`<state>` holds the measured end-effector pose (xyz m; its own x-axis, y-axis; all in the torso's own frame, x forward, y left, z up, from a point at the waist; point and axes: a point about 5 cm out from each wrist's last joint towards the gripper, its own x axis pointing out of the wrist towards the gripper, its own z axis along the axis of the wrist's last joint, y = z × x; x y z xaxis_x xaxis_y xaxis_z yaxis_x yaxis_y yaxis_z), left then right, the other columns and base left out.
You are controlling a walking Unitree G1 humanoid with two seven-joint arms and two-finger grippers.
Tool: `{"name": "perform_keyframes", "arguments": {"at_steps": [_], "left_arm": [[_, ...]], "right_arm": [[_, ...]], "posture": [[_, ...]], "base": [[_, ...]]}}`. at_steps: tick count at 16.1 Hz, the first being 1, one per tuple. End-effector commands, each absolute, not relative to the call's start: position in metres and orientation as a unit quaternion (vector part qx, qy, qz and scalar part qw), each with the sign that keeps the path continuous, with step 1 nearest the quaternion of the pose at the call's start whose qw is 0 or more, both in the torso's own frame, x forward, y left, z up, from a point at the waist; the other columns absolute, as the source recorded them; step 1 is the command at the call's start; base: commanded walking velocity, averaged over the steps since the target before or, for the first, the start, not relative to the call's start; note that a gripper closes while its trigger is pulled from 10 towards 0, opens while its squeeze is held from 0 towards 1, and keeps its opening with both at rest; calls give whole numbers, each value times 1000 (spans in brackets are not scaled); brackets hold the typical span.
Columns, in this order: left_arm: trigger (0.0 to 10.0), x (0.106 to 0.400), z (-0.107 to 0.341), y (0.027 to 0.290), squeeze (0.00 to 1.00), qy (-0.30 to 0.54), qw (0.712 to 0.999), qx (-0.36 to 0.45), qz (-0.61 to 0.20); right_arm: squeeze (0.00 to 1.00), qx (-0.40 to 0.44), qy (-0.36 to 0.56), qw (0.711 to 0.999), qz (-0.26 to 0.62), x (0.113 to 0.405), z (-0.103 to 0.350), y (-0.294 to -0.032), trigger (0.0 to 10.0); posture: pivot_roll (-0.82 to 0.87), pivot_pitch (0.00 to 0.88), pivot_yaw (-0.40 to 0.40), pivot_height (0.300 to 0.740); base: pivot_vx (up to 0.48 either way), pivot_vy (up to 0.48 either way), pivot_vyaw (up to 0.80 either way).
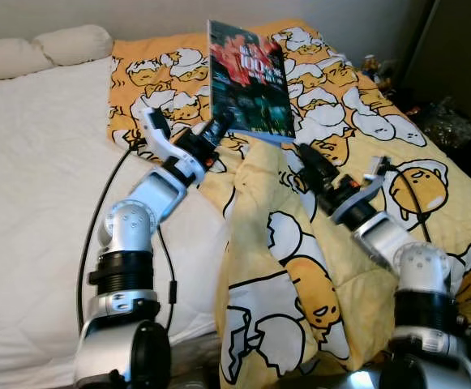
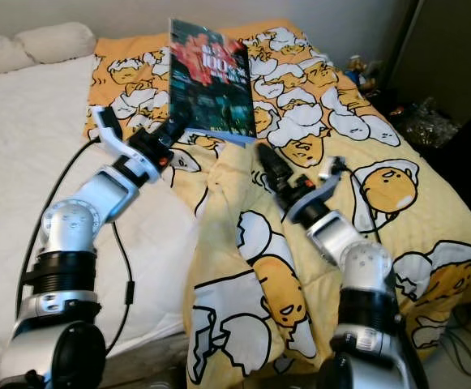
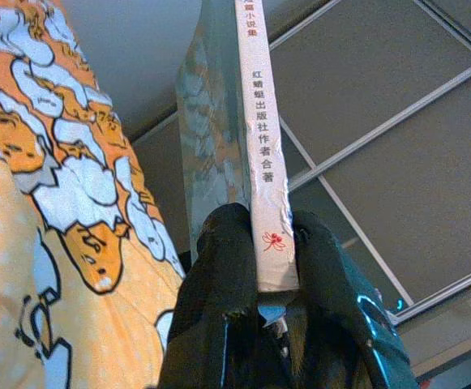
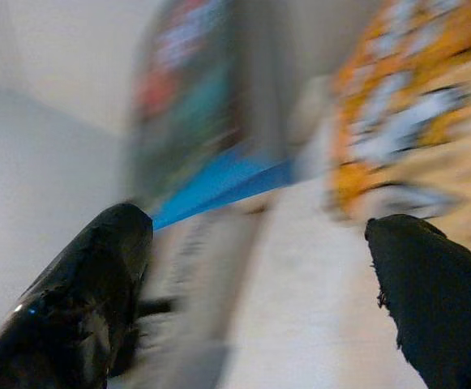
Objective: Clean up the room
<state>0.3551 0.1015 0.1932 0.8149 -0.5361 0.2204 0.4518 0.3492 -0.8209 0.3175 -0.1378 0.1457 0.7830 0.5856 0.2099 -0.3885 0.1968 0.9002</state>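
Observation:
A book (image 1: 250, 79) with a dark red-and-green cover stands upright above the bed, lifted off the blanket. My left gripper (image 1: 223, 121) is shut on its lower corner; in the left wrist view both fingers (image 3: 219, 275) pinch the white spine (image 3: 263, 154) with Chinese print. My right gripper (image 1: 300, 154) hovers open just below and right of the book, over the yellow blanket. In the blurred right wrist view its fingers (image 4: 97, 267) stand wide apart, with the book (image 4: 186, 105) ahead.
A yellow cartoon-print blanket (image 1: 348, 138) covers the right half of the bed and hangs over the front edge. A bare white sheet (image 1: 32, 186) and pillows (image 1: 49, 44) lie on the left. Cluttered small items (image 1: 381, 73) sit beside the bed at the far right.

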Motion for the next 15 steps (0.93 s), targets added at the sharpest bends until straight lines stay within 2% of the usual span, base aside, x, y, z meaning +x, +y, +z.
{"name": "perform_keyframes", "arguments": {"at_steps": [1, 4, 6, 10, 15], "left_arm": [[0, 359, 207, 94, 0, 29, 824, -471, -315], [0, 356, 209, 77, 0, 39, 804, -496, -326], [0, 354, 208, 73, 0, 44, 797, -499, -337], [0, 342, 200, 70, 0, 66, 778, -518, -349], [0, 341, 196, 81, 0, 68, 782, -522, -334]], "right_arm": [[0, 555, 77, 744, 364, 314, 159, -124, 10000], [0, 556, 104, 717, 408, 312, 160, -97, 10000], [0, 553, 101, 716, 415, 313, 163, -92, 10000], [0, 602, 38, 709, 365, 330, 175, -108, 10000], [0, 624, 4, 699, 349, 329, 179, -128, 10000]], "posture": [[-111, 0, 115, 740], [-96, 0, 101, 740], [-95, 0, 98, 740], [-88, 0, 94, 740], [-91, 0, 92, 740]], "base": [[0, 0, 0], [0, 0, 0], [0, 0, 0], [0, 0, 0], [0, 0, 0]]}}
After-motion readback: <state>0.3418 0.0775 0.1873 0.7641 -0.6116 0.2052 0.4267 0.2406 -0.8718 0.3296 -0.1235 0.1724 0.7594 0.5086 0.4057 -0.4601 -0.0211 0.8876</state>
